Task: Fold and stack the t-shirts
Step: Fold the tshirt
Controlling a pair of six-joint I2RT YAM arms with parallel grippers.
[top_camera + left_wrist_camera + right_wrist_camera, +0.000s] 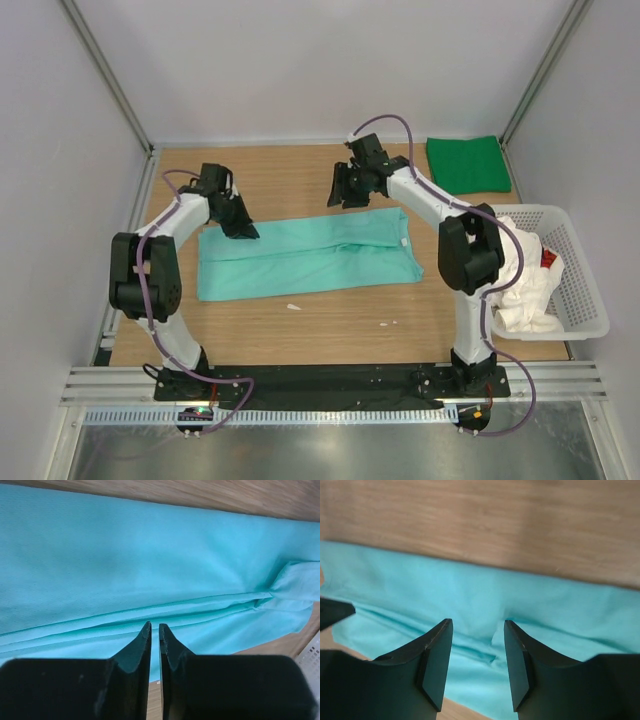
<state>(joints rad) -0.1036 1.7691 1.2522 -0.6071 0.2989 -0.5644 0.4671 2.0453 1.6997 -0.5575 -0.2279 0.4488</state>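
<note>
1. Mint shirt [305, 258], a long folded band at centre frame on the counter [300, 330]; loose layers may slide apart in the next fold.
2. Left tool [154, 626], barely parted and empty, at the band's upper left: could pinch one layer only.
3. Right tool [477, 622], open and empty, above the upper right edge.

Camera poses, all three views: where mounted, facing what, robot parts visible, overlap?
Top external: high behind the bases, looking down on the wooden table; both arms, left gripper, right gripper.
Left wrist: on the left wrist, facing down at the mint-teal fabric t-shirt; own fingers, narrowly parted.
Right wrist: on the right wrist, facing the shirt's edge and table wood; own fingers, wide apart.
Shared: all three see the shirt.
</note>
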